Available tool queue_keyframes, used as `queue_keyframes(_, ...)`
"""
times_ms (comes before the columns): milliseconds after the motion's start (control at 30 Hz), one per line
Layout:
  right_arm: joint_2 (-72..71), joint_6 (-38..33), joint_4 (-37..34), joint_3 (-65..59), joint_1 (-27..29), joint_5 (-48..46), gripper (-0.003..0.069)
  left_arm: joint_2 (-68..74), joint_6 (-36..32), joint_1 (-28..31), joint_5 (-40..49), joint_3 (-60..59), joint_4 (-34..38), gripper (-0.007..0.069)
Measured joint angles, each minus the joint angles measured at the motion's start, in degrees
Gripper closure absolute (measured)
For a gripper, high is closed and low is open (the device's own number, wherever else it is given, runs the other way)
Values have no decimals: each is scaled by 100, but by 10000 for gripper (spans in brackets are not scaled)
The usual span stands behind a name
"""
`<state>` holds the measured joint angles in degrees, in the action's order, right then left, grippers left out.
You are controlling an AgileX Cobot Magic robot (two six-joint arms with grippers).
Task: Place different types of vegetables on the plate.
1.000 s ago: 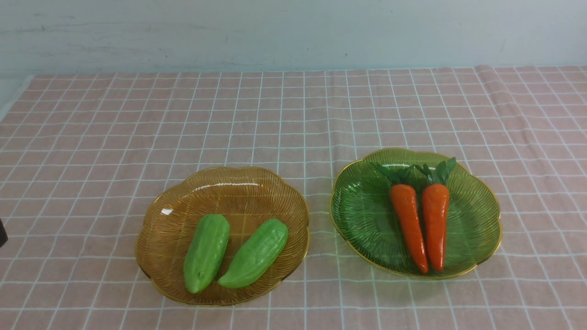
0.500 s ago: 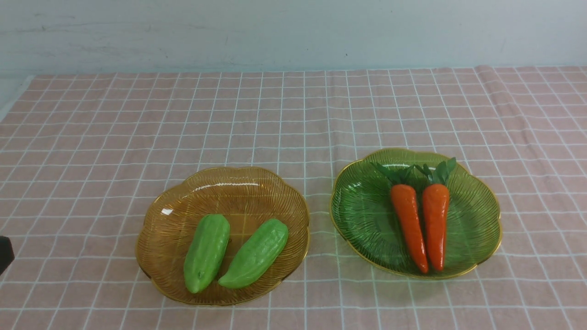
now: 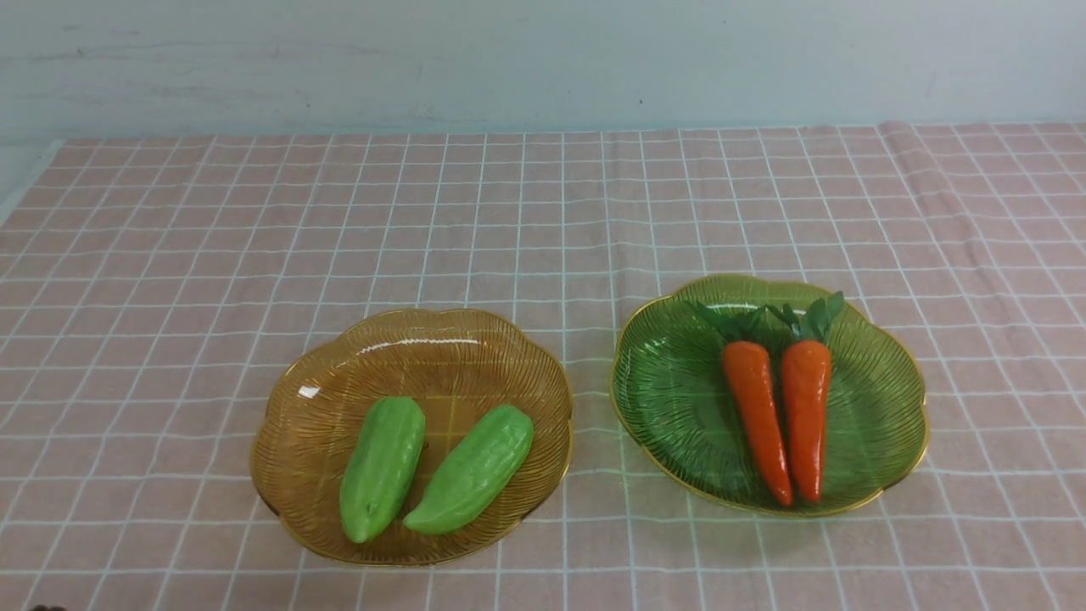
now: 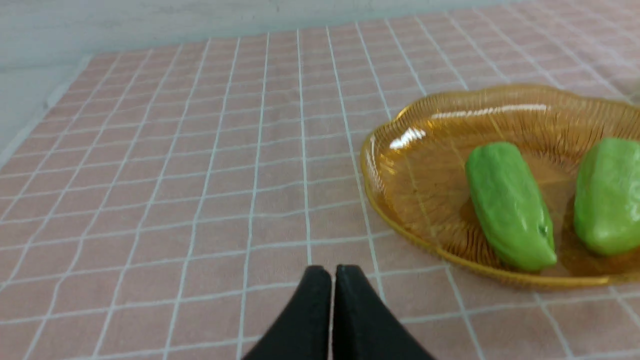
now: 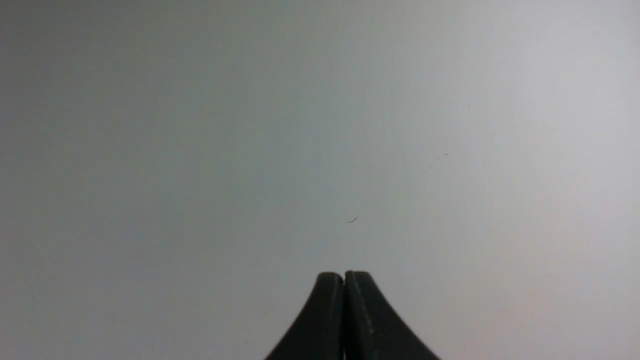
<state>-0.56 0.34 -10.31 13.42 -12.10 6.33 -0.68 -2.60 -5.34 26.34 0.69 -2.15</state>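
Two light-green gourds (image 3: 383, 467) (image 3: 473, 468) lie side by side in an amber glass plate (image 3: 288, 407). Two orange carrots (image 3: 755, 416) (image 3: 806, 416) with green tops lie in a green glass plate (image 3: 670, 399) to its right. In the left wrist view my left gripper (image 4: 332, 272) is shut and empty above the cloth. It is short of the amber plate (image 4: 385, 200), beside the nearer gourd (image 4: 507, 205) and the other gourd (image 4: 607, 195). My right gripper (image 5: 344, 277) is shut and empty, facing a plain grey surface. Neither gripper shows clearly in the front view.
A pink checked cloth (image 3: 543, 212) covers the table, with a pale wall (image 3: 543, 59) behind it. The cloth's left edge (image 3: 25, 191) meets bare tabletop at the far left.
The dark tip of my left arm at the front view's left edge has dropped down and almost out of that view. Plates and vegetables have not moved.
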Motion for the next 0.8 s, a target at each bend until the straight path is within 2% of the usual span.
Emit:
queue_keyframes(300, 0, 0, 0, 0, 0, 0, 674, -11, -100, 11, -352, -210, 23, 628)
queue_keyframes(800, 0, 33, 0, 0, 0, 0, 674, -11, -100, 11, -356, -210, 23, 628)
